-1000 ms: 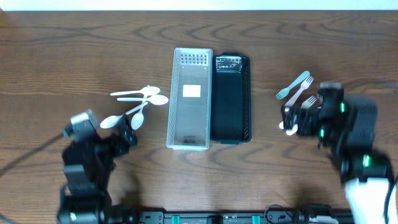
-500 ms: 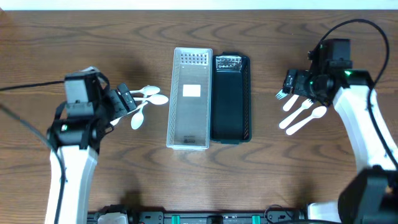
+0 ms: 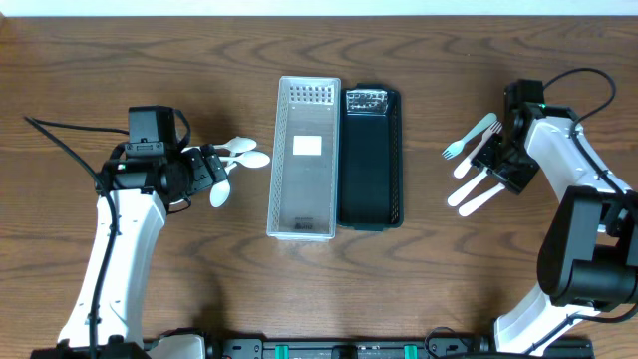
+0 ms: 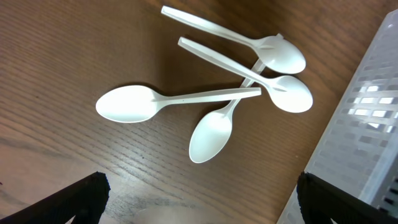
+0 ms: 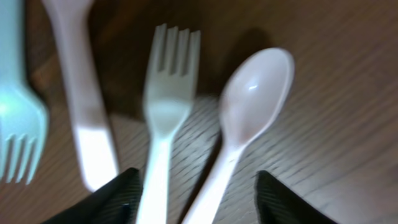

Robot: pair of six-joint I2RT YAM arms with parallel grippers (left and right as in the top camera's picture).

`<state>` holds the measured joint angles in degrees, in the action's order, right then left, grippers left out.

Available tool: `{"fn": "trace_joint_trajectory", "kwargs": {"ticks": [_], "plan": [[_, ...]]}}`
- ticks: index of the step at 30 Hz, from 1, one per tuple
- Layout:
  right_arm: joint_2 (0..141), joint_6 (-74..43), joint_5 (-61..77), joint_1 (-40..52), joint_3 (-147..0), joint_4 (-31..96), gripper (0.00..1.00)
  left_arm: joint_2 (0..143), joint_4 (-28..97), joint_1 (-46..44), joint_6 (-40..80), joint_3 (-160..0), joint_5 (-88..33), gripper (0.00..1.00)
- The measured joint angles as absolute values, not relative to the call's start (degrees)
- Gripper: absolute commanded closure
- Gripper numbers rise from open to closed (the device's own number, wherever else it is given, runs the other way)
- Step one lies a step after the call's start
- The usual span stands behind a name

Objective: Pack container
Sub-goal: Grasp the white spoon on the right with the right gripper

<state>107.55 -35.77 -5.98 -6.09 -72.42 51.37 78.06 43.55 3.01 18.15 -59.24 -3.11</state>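
White spoons [image 4: 211,95], all four: left-wrist view only.

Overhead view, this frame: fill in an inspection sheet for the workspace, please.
Surface: wooden table, bare grain, no spills seen.
Job's things: white container and black container side by side, no cutlery seen inside; four white spoons to their left; forks and a spoon to their right.
Clutter: nothing seen.
Grippers: left gripper open above the spoons; right gripper open above the forks; both hold nothing.
Cables: black cable beside the left arm; another cable loops by the right arm.
Surroundings: black rail along the near edge.
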Motion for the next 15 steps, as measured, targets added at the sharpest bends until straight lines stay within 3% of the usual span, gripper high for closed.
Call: {"fn": "trace_joint_trajectory", "kwargs": {"ticks": [13, 15], "plan": [[107.6, -38.8, -7.6, -7.3, -65.5, 46.7, 0.45, 78.6, 43.5, 3.0, 18.2, -59.2, -3.1, 0.02], [107.5, -39.4, -7.6, -7.3, -64.2, 44.6, 0.48, 78.6, 43.5, 3.0, 18.2, -59.2, -3.1, 0.02]]}}
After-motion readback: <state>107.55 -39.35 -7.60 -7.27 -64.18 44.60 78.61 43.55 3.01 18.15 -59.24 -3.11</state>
